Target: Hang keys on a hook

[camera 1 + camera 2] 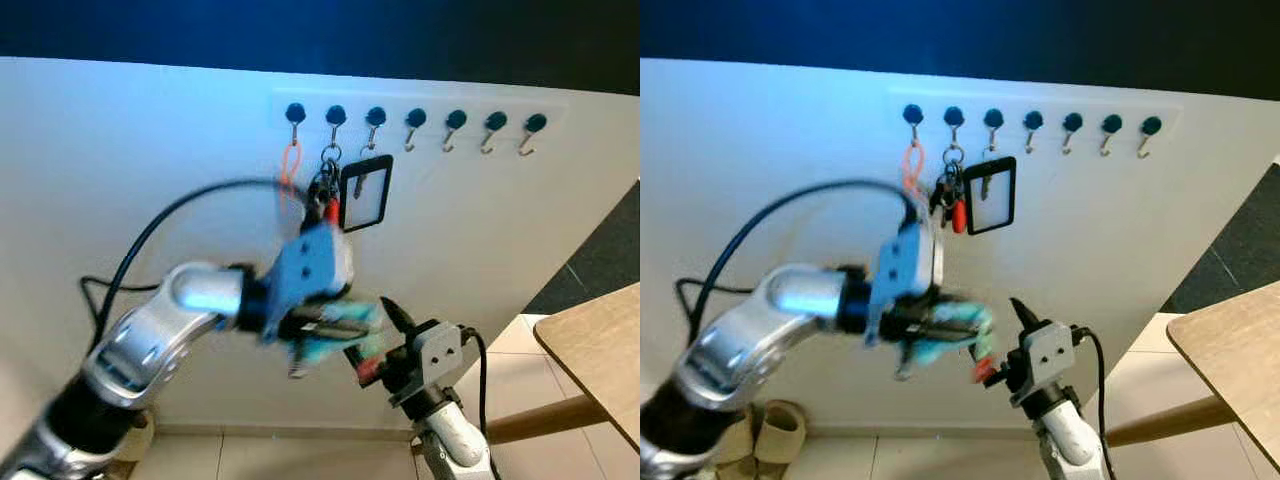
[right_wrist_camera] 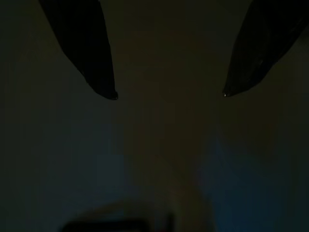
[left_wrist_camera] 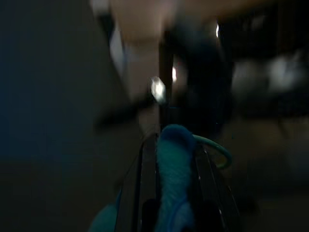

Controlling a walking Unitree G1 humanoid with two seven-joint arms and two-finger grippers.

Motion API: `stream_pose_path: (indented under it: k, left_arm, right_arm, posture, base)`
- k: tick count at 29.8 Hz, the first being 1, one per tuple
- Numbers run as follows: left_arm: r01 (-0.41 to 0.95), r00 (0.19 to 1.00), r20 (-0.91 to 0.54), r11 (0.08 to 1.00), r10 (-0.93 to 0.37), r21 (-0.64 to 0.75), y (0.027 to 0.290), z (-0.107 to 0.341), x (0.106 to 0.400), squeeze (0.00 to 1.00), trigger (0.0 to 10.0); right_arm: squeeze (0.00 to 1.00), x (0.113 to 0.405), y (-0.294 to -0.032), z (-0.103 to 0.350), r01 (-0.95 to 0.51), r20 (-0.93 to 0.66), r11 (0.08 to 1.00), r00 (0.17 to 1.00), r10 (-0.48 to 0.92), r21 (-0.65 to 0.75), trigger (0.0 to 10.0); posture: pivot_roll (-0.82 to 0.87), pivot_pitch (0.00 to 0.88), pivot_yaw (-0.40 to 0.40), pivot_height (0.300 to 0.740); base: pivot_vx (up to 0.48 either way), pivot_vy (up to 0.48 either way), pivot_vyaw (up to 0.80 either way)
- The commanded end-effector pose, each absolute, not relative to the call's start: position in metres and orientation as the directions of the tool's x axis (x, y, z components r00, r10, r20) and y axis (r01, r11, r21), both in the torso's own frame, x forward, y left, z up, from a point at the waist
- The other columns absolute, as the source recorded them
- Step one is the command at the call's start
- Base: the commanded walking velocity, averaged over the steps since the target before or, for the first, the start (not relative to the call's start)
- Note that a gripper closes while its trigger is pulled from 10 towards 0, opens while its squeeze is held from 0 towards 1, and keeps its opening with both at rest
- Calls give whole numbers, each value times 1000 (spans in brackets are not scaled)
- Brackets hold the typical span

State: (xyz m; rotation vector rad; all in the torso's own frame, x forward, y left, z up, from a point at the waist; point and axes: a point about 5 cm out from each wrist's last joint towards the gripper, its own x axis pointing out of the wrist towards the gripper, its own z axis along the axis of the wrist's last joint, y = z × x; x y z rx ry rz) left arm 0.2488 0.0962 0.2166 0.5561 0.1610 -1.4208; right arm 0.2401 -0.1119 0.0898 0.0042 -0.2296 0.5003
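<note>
A white wall (image 1: 120, 150) fills most of the head views, with dark blue above it. High on the wall runs a row of seven hooks (image 1: 415, 122) with dark round heads. Going left to right: the first hook carries an orange loop (image 1: 290, 165), the second a bunch of keys (image 1: 327, 190) with a red tag, the third a black-framed card holder (image 1: 366, 192); the other four hooks are bare.

Below the hooks, the left arm (image 1: 160, 325) reaches in from the lower left, blurred, with a black cable (image 1: 150, 235) arching over it. The left end effector (image 1: 335, 325) is clamped on a teal key fob (image 1: 350, 330), held in the air below the hanging bunch and well short of the hooks. In the left wrist view the teal fob (image 3: 174, 169) sits pinched between the two black fingers (image 3: 140, 193), a thin green ring poking out beside it; the background is dark and blurred.

Just right of it, the right end effector (image 1: 392, 318) points up, lower than the hooks. In the right wrist view its fingers (image 2: 87, 53) stand wide apart with nothing between them.

At the far right, a wooden counter (image 1: 595, 350) corner juts in above a tiled floor (image 1: 520, 370)
</note>
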Motion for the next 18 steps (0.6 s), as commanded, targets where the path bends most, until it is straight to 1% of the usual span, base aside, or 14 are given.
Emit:
stream_pose_path:
  k: [1, 4, 5, 6, 7, 8, 9, 10, 11, 12, 14, 17, 18]
  left_arm:
    - [968, 150, -537, 13, -830, 251, 105, 207, 243, 0, 10000]
    - [975, 176, -672, 34, -720, 219, 124, 187, 242, 0, 10000]
    - [975, 192, -700, 49, -687, 218, 129, 181, 243, 0, 10000]
    - [975, 192, -700, 49, -687, 218, 129, 181, 243, 0, 10000]
    - [972, 209, -724, 61, -657, 226, 134, 176, 243, 0, 10000]
    - [965, 252, -742, 101, -622, 243, 139, 171, 247, 0, 10000]
    - [955, 292, -745, 142, -599, 260, 144, 166, 250, 0, 10000]
    - [938, 347, -739, 204, -578, 280, 147, 162, 255, 0, 10000]
    - [927, 376, -730, 236, -571, 292, 149, 160, 258, 0, 10000]
    - [927, 376, -730, 236, -571, 292, 149, 160, 258, 0, 10000]
    - [873, 485, -696, 340, -529, 350, 152, 150, 270, 0, 10000]
    - [861, 505, -689, 355, -520, 363, 153, 145, 272, 0, 10000]
    - [852, 519, -685, 373, -512, 367, 154, 138, 273, 0, 10000]
  right_arm:
    - [0, 238, -111, 83, -496, 177, 867, 850, 497, -52, 10000]
    - [0, 236, -111, 79, -508, 157, 860, 846, 510, -55, 10000]
    - [0, 235, -111, 78, -513, 150, 857, 844, 515, -58, 10000]
    - [0, 235, -111, 78, -513, 150, 857, 844, 515, -58, 10000]
    - [0, 234, -111, 77, -516, 143, 854, 843, 519, -61, 10000]
    - [0, 233, -112, 76, -516, 137, 854, 843, 520, -63, 10000]
    - [0, 232, -113, 75, -513, 132, 856, 846, 516, -60, 10000]
    - [0, 232, -115, 74, -506, 128, 861, 852, 508, -51, 10000]
    - [0, 232, -115, 74, -501, 126, 864, 856, 502, -41, 10000]
    - [0, 232, -115, 74, -501, 126, 864, 856, 502, -41, 10000]
    - [0, 232, -116, 71, -500, 105, 866, 863, 495, 26, 10000]
    - [0, 232, -114, 69, -510, 88, 858, 859, 505, 55, 10000]
    - [0, 230, -114, 65, -542, 51, 840, 840, 541, 15, 10000]
  posture:
    - [82, 76, -60, 740]
    - [80, 76, -60, 740]
    - [80, 76, -60, 740]
    - [80, 76, -60, 740]
    - [78, 74, -59, 740]
    - [78, 72, -60, 740]
    - [78, 72, -60, 740]
    - [79, 71, -61, 740]
    - [79, 71, -61, 740]
    - [79, 71, -61, 740]
    - [77, 68, -60, 740]
    - [76, 65, -60, 740]
    - [71, 66, -57, 740]
  base:
    - [0, 0, 0]
    - [0, 0, 0]
    - [0, 0, 0]
    - [0, 0, 0]
    - [0, 0, 0]
    - [0, 0, 0]
    - [0, 0, 0]
    - [0, 0, 0]
    - [0, 0, 0]
    - [0, 0, 0]
    - [0, 0, 0]
    - [0, 0, 0]
    - [0, 0, 0]
